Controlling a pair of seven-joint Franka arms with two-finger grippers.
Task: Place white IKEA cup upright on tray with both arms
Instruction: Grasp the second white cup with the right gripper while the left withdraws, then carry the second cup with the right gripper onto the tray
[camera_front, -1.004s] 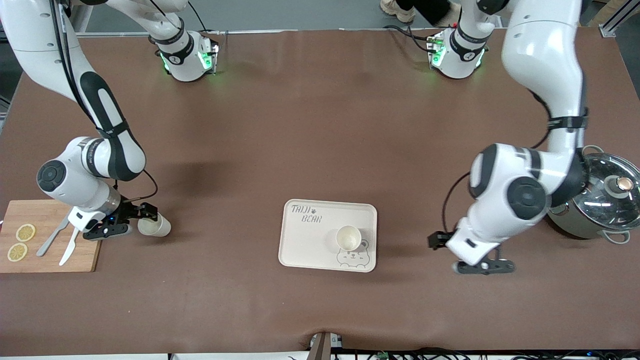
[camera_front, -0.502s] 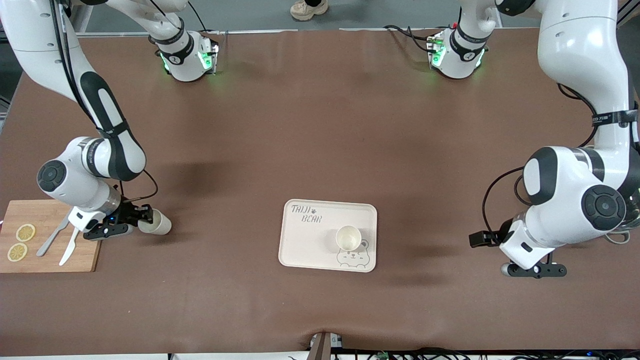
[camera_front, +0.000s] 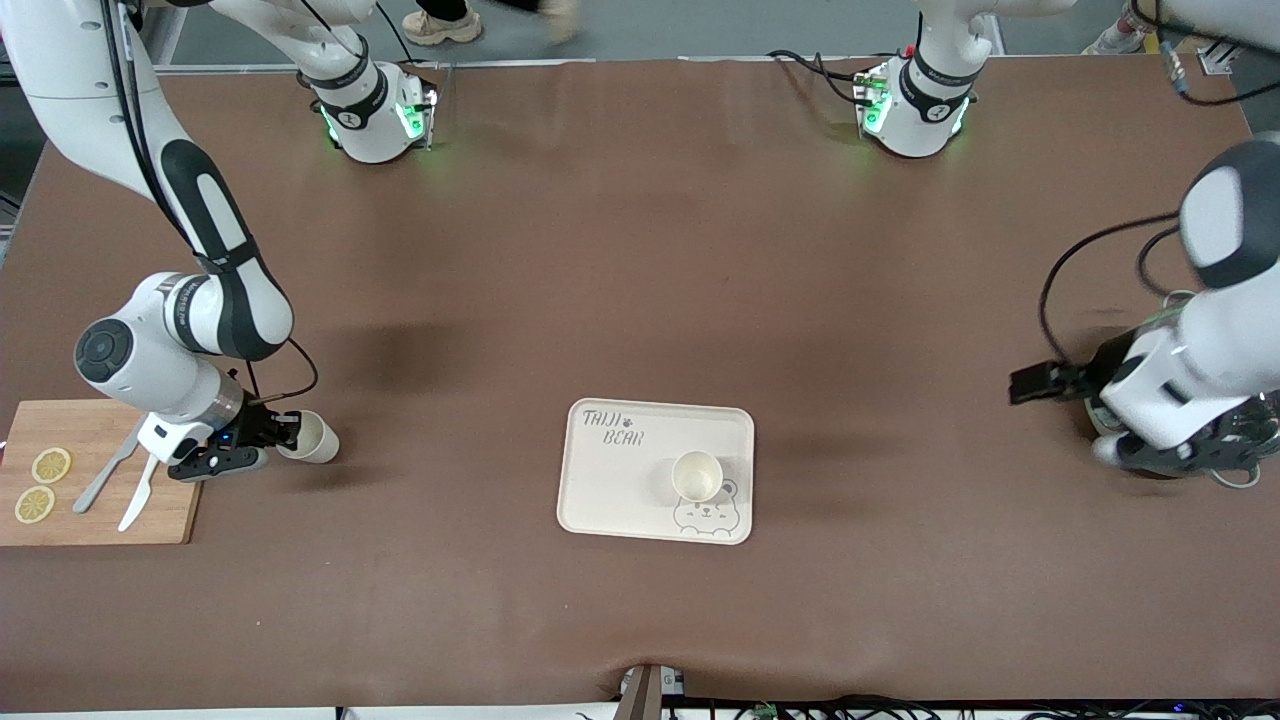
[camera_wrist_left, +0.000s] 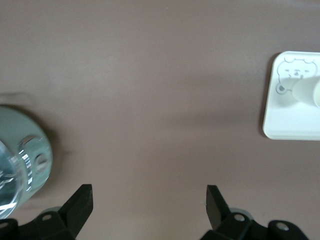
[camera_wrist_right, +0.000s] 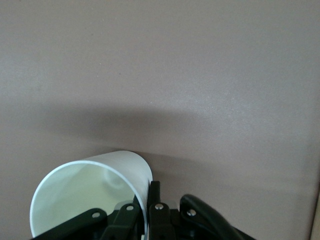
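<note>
A white cup (camera_front: 314, 439) lies on its side on the brown table beside the wooden board, toward the right arm's end. My right gripper (camera_front: 286, 433) is shut on its rim. In the right wrist view the cup (camera_wrist_right: 87, 192) has one finger inside its wall and one outside, at the gripper (camera_wrist_right: 148, 202). The cream tray (camera_front: 615, 480) with the bear drawing holds another white cup (camera_front: 697, 474), upright near the bear. My left gripper (camera_front: 1175, 462) hangs open and empty over the table beside the pot at the left arm's end; its wrist view shows the gripper (camera_wrist_left: 148, 197) above bare table.
A wooden cutting board (camera_front: 95, 510) with two lemon slices (camera_front: 42, 485) and two knives lies at the right arm's end. A steel pot with a glass lid (camera_wrist_left: 20, 155) sits under the left arm. The tray's edge (camera_wrist_left: 285, 131) shows in the left wrist view.
The right gripper has shut on the rim of the lying cup. The left arm has swung away from the tray to its own end of the table, beside the pot.
</note>
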